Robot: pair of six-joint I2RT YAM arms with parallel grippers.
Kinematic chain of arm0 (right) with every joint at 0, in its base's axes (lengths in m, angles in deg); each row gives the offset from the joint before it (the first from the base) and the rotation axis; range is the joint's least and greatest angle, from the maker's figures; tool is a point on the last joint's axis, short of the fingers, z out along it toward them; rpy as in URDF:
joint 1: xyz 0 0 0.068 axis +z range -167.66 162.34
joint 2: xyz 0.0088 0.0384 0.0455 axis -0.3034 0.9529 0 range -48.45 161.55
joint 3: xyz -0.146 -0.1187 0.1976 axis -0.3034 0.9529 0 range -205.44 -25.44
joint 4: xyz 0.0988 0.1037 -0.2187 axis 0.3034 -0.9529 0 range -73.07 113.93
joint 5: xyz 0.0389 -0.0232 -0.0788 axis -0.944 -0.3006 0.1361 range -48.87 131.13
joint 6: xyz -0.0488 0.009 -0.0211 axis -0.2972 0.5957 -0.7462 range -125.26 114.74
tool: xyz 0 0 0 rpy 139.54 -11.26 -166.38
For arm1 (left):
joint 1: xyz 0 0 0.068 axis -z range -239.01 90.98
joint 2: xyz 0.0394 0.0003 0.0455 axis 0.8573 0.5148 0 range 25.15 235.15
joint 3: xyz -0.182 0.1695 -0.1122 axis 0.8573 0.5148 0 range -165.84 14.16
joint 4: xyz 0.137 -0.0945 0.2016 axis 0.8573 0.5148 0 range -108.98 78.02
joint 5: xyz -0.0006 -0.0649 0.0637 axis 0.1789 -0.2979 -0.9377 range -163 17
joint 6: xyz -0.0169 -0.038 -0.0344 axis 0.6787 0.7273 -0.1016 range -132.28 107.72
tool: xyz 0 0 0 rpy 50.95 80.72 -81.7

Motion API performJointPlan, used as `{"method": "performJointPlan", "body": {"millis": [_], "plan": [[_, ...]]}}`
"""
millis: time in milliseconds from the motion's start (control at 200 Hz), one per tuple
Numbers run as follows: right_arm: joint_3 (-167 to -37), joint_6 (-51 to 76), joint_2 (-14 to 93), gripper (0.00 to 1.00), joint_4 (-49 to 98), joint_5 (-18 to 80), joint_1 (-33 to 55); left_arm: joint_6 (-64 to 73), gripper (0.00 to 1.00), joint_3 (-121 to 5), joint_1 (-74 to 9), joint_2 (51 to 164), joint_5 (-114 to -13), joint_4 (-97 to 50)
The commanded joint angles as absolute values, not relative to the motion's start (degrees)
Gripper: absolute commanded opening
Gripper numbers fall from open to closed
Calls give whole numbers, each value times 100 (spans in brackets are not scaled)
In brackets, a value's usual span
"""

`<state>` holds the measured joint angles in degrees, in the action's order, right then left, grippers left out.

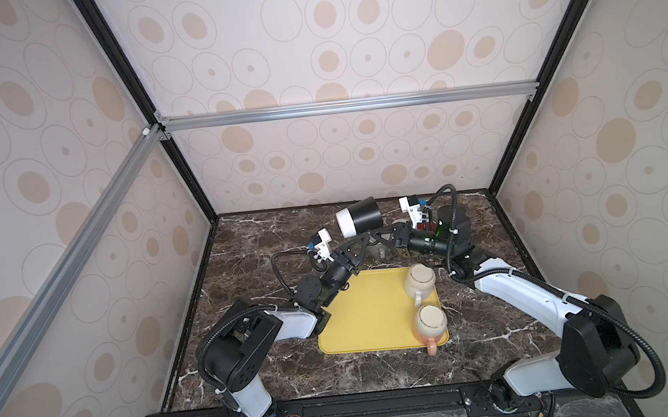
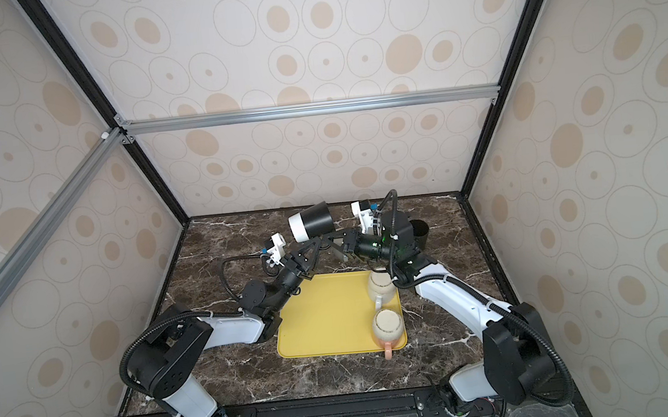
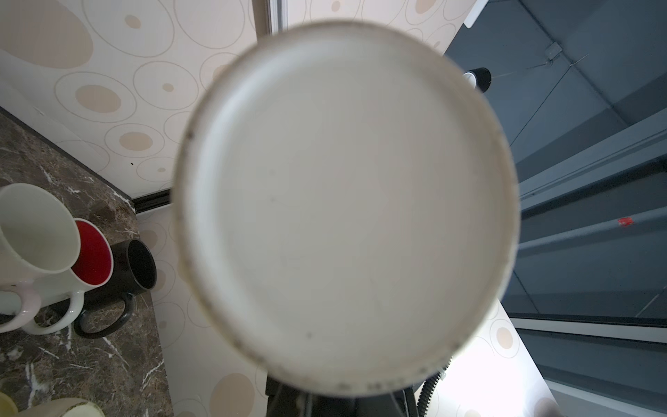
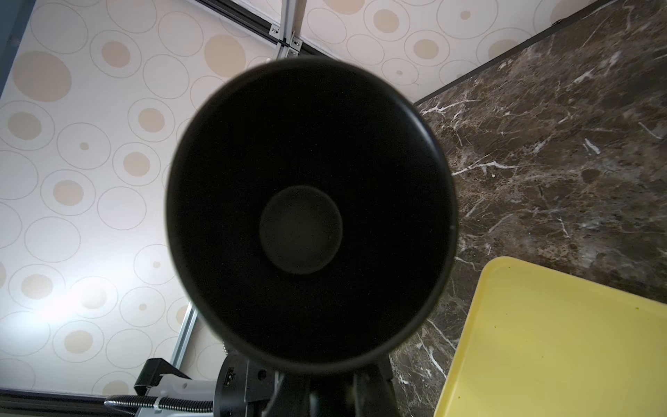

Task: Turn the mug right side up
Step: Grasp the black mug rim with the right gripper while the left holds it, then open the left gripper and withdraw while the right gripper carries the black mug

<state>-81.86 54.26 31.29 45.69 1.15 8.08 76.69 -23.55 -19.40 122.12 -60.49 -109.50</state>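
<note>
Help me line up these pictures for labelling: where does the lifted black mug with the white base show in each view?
Top view: black mug tilted in mid-air, just right of centre.
Top view: black mug just left of centre.
Left wrist: its white base fills the centre.
Right wrist: its dark mouth fills the centre.
Shared landmark: marble tabletop.

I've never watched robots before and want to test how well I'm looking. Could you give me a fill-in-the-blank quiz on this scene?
1. The black mug, held on its side in the air, has a ___ base.
2. The tray on the marble table is ___.
3. The cream-handled beige mug and the pink-handled beige mug both stand on that tray upside ___.
4. In the right wrist view, the inside of the black mug looks ___.

Missing words: white; yellow; down; black.
</note>
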Motion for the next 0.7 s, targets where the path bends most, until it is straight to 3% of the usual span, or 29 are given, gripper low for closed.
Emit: {"method": "performJointPlan", "body": {"millis": [0,95,125,150,385,515,695], "plan": [[-8545,5194,3142,0,4797,90,906,7716,3,-2519,-1865,12154,-5750,-12269],[-8705,5094,3142,0,4513,92,916,7627,58,-2349,-1897,12029,-5754,-12050],[-8756,5044,3136,0,4418,96,912,7599,87,-2300,-1933,11987,-5755,-11970],[-8780,5014,3119,0,4336,131,919,7588,99,-2260,-1952,11943,-5747,-11880],[-8949,5019,3157,0,4027,285,911,7185,100,-2098,-2306,11267,-5224,-10344],[-9033,5030,3212,0,4005,297,912,6345,100,-2101,-2397,10599,-5100,-8451],[-9148,5000,3237,0,3989,374,913,5005,100,-2272,-2413,9635,-5669,-5582]]}}
